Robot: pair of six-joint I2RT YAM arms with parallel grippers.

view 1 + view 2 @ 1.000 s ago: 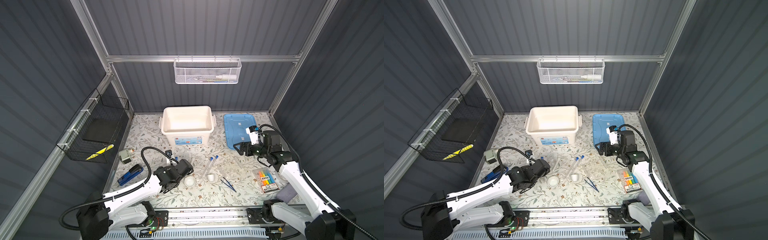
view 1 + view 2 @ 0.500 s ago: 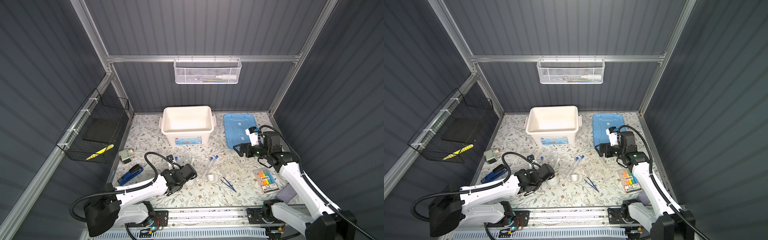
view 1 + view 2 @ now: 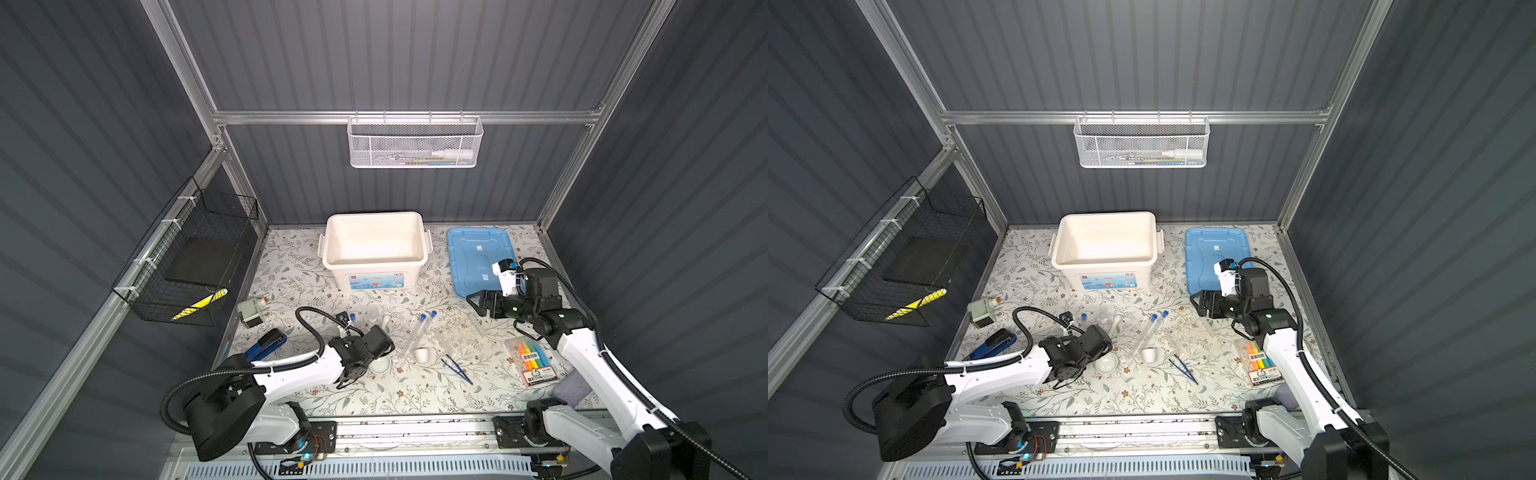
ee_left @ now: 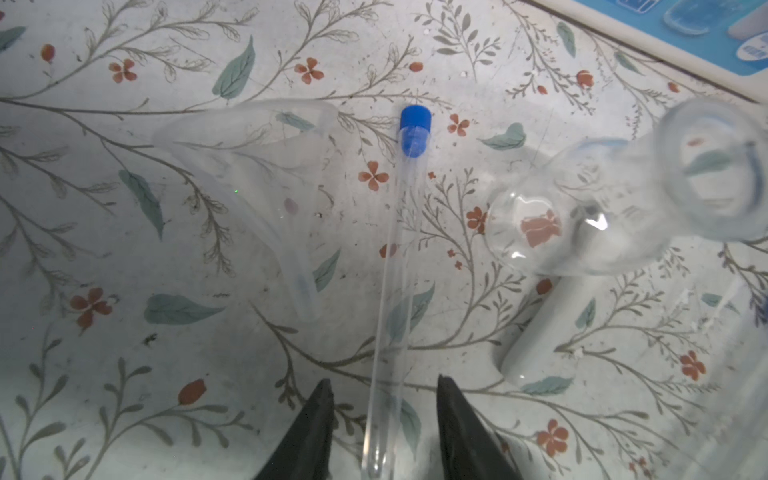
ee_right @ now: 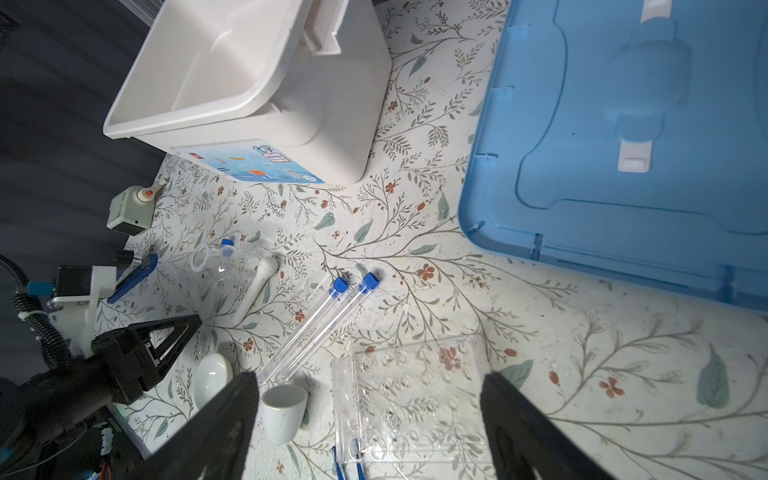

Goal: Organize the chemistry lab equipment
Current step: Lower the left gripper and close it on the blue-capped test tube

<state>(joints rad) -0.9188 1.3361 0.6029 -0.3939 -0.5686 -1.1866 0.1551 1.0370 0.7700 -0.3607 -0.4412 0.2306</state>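
The blue sticker [image 5: 249, 164] on the white bin [image 5: 328, 124] has writing too small to read. The left gripper [image 4: 384, 380] reaches low over the mat [image 4: 124, 353] — jaws apart on each side of a lying test tube [image 4: 399, 249], not touching it. The right gripper [image 5: 370, 376] hangs spread wide above the clear rack [image 5: 411, 399].

- A robot test cell, set up w/ lab props, is indicated.
- Enclosure is formed by an alu. frame [image 3: 399, 117] & dark ribbed wall panels [image 3: 415, 54].
- Left arm [image 3: 291, 374] & right arm [image 3: 582, 353] are mounted on a front rail [image 3: 415, 428].
- Floral-print tabletop [image 3: 291, 266] is strewn w/ test tubes [image 5: 301, 333] & a glass flask [image 4: 582, 216].
- White mesh basket [image 3: 415, 143] & black wire basket [image 3: 195, 257] are hung on the walls.
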